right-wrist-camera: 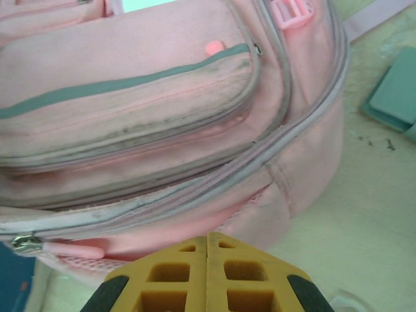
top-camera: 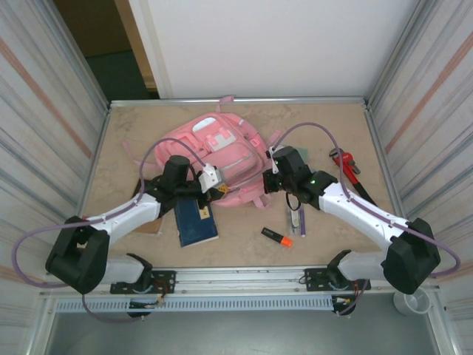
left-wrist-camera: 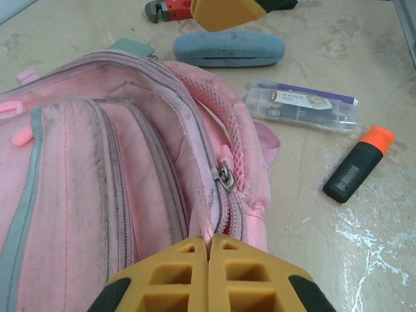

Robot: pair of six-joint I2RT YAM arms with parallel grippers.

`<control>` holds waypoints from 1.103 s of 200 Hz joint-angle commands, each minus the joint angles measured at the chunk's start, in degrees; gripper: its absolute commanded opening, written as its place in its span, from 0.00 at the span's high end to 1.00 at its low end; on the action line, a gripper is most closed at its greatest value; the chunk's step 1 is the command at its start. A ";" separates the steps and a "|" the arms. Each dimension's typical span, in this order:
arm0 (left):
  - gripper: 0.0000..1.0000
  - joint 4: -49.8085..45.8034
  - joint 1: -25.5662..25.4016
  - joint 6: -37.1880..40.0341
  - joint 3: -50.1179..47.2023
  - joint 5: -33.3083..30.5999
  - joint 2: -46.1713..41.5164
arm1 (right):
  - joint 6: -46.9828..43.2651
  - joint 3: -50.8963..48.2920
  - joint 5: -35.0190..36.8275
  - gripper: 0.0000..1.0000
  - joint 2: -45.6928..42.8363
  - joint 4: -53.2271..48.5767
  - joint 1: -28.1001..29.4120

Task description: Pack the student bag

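Pink student bag (top-camera: 222, 148) on table (top-camera: 244, 255) — left tool (left-wrist-camera: 208, 239), right tool (right-wrist-camera: 207, 235) both closed tight, at its edges.

The blue book (top-camera: 198, 222) has its top end tucked under the left arm (top-camera: 126, 214), and the clear pencil case (top-camera: 293, 222) slips under the right arm (top-camera: 362, 207). In the left wrist view the red wrench (left-wrist-camera: 166, 9) is chopped by the top edge; a teal thing (left-wrist-camera: 132, 47) peeks from behind the student bag (left-wrist-camera: 78, 169) (no telling what). Cloth nipped in the closed left gripper (left-wrist-camera: 208, 244) or not, I can't tell.
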 commanded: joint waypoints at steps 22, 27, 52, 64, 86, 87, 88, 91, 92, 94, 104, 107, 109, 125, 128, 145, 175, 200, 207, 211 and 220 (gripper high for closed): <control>1.00 6.29 0.36 -2.00 0.37 3.91 -1.42 | -2.89 -2.44 -29.71 0.80 -0.05 8.03 -1.43; 1.00 6.29 0.36 -2.05 0.39 3.99 -1.42 | -2.20 -3.16 -32.06 0.75 0.39 9.28 -1.69; 1.00 6.70 0.37 -2.85 0.19 4.00 -1.50 | -1.63 -3.69 -34.73 0.59 2.95 10.90 -3.20; 1.00 7.20 0.35 -3.41 0.22 4.34 -1.59 | -2.15 -3.34 -34.77 0.58 4.45 10.80 -3.51; 1.00 7.60 0.36 -3.78 0.12 4.60 -1.68 | -3.09 -3.73 -34.62 0.56 6.04 10.63 -4.42; 1.00 7.60 0.36 -3.84 0.12 4.61 -1.68 | -3.17 -3.79 -34.62 0.56 6.11 10.63 -4.39; 1.00 7.61 0.32 -3.88 0.12 4.62 -1.68 | -3.25 -3.81 -34.61 0.55 6.14 10.63 -4.37; 1.00 7.61 0.36 -3.85 0.20 4.63 -1.68 | -3.43 -3.96 -34.57 0.55 6.18 10.69 -4.43; 1.00 7.61 0.36 -3.88 0.25 4.67 -1.68 | -3.47 -3.99 -34.55 0.54 6.22 10.70 -4.43; 1.00 7.68 0.36 -3.90 0.22 4.64 -1.68 | -3.57 -4.07 -34.53 0.54 6.36 10.65 -4.44; 1.00 7.91 0.36 -4.19 0.21 4.87 -1.59 | -3.92 -4.27 -34.93 0.52 6.84 10.63 -4.54; 1.00 8.02 0.36 -4.28 0.21 4.93 -1.59 | -4.02 -4.28 -35.34 0.51 7.18 10.63 -4.53; 1.00 8.11 0.36 -4.38 0.21 4.97 -1.55 | -4.10 -4.19 -35.50 0.50 7.33 10.63 -4.53; 1.00 8.64 0.36 -4.87 0.21 5.24 -1.50 | -4.13 -4.26 -36.83 0.47 8.97 11.01 -4.45; 1.00 8.73 0.36 -5.02 0.22 5.32 -1.55 | -4.13 -4.28 -36.87 0.47 9.30 11.06 -4.44; 1.00 9.34 0.36 -6.00 0.43 5.89 -1.68 | -5.52 -4.17 -35.55 0.46 10.51 10.34 -3.69; 1.00 10.23 0.06 -7.72 0.52 6.80 -1.94 | -6.90 -4.27 -34.63 0.46 11.93 11.45 -2.60; 1.00 10.98 -0.67 -8.80 0.48 6.98 -2.03 | -7.29 -3.84 -35.23 0.50 13.42 14.42 -1.62; 1.00 11.27 -0.77 -9.16 0.56 6.83 -1.96 | -7.20 -3.86 -36.00 0.50 13.89 15.42 -1.37; 1.00 11.34 -0.78 -9.31 0.56 6.75 -1.94 | -7.20 -3.80 -36.45 0.50 14.18 15.81 -1.23; 1.00 11.54 -0.78 -9.87 0.70 6.60 -1.86 | -7.29 -3.75 -37.54 0.52 14.72 16.69 -1.07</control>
